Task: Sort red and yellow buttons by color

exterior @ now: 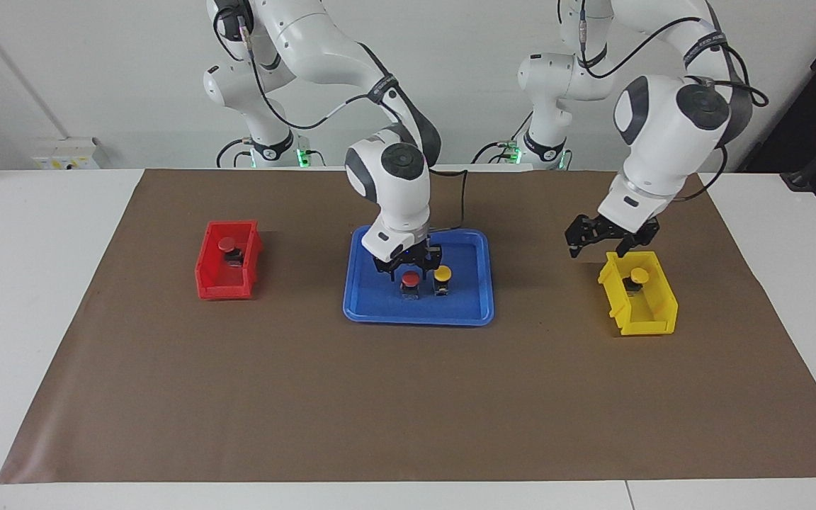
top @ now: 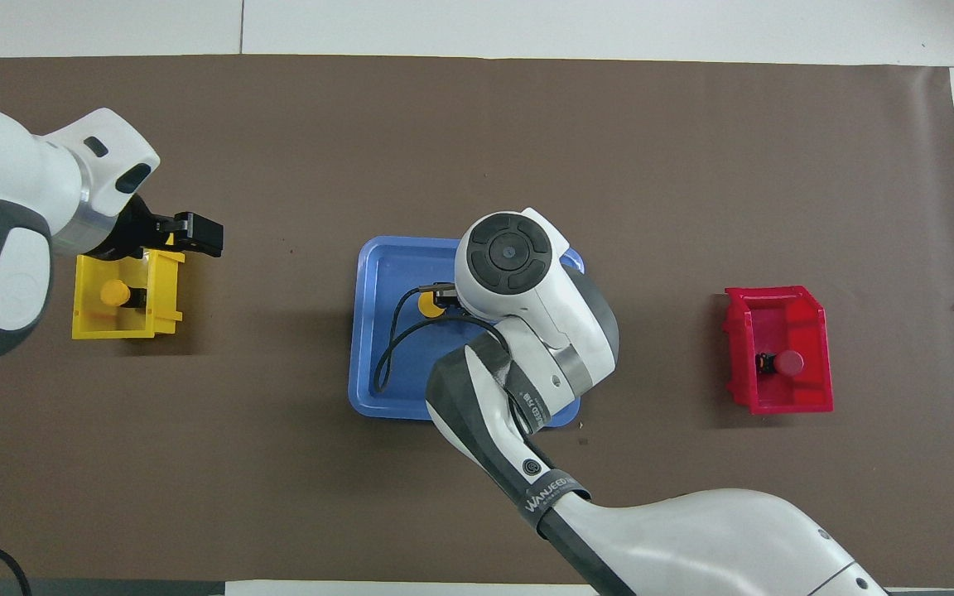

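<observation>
On the blue tray (exterior: 418,315) (top: 378,372) stand a red button (exterior: 410,279) and a yellow button (exterior: 442,273) (top: 426,305) side by side. My right gripper (exterior: 409,270) is low over the tray, straddling the red button, which its wrist hides in the overhead view. Another red button (exterior: 227,244) (top: 790,362) lies in the red bin (exterior: 224,287) (top: 775,401). Another yellow button (exterior: 638,275) (top: 115,292) lies in the yellow bin (exterior: 645,322) (top: 113,331). My left gripper (exterior: 598,246) (top: 199,236) hangs open and holds nothing, over the mat just beside the yellow bin on the tray's side.
A brown mat (exterior: 408,411) covers most of the white table. The red bin is toward the right arm's end, the yellow bin toward the left arm's end, and the tray lies between them. A black cable (top: 390,343) loops over the tray from the right wrist.
</observation>
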You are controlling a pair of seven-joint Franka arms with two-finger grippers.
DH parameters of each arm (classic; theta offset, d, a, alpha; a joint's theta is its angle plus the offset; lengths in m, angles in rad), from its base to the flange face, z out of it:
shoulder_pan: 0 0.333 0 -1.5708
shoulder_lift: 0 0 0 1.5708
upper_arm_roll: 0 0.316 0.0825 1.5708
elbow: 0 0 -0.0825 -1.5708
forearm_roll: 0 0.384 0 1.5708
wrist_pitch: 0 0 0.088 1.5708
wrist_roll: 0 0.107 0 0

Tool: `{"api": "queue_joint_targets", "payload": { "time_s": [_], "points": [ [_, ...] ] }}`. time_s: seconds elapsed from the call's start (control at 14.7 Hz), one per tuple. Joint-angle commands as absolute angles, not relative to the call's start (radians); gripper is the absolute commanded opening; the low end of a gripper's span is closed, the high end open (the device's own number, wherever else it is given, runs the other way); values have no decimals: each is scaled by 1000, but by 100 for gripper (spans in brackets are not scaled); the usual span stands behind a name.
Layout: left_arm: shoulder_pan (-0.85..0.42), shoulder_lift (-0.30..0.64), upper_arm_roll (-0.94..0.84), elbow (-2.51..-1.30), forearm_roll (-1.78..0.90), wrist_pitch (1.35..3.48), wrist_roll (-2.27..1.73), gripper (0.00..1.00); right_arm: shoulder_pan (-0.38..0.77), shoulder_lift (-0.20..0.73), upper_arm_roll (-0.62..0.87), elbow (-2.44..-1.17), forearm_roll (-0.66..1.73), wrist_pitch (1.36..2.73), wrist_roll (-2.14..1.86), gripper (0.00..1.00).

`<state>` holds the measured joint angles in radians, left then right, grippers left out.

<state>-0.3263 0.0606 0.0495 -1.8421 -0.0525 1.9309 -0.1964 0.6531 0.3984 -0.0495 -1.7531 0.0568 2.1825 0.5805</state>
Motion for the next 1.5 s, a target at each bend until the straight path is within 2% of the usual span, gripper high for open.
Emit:
{"api": "queue_joint_targets", "payload": {
  "time_s": [0.0,0.2,0.41,0.55,0.82,0.95,1.16,1.3,1.36,1.43],
  "points": [
    [-405,86,61,-1858,-64,2006,-302,100,653,367,-49,-1793,55,2210,580,57],
    [-497,158,60,-1858,-67,2112,-398,100,652,368,-49,-1790,55,2212,580,36],
    [-544,205,61,-1858,-92,2158,-425,100,650,371,-49,-1776,57,2210,580,33],
    [-587,235,61,-1858,-94,2203,-465,100,641,364,-52,-1746,57,2163,577,33],
    [-649,279,61,-1858,-94,2241,-524,100,543,201,-60,-1788,54,2022,448,33],
    [-679,294,61,-1858,-94,2243,-549,100,474,100,-60,-1856,54,1950,356,33],
    [-715,299,61,-1865,-94,2226,-580,96,362,-47,-60,-1988,54,1927,185,33],
    [-736,295,61,-1878,-95,2221,-606,91,252,-122,-60,-2049,54,1901,51,33],
    [-741,291,61,-1887,-95,2223,-610,82,197,-127,-60,-2046,54,1875,-28,33],
    [-739,291,61,-1887,-95,2221,-621,67,152,-127,-60,-2045,54,1868,-90,33]
  ]
}}
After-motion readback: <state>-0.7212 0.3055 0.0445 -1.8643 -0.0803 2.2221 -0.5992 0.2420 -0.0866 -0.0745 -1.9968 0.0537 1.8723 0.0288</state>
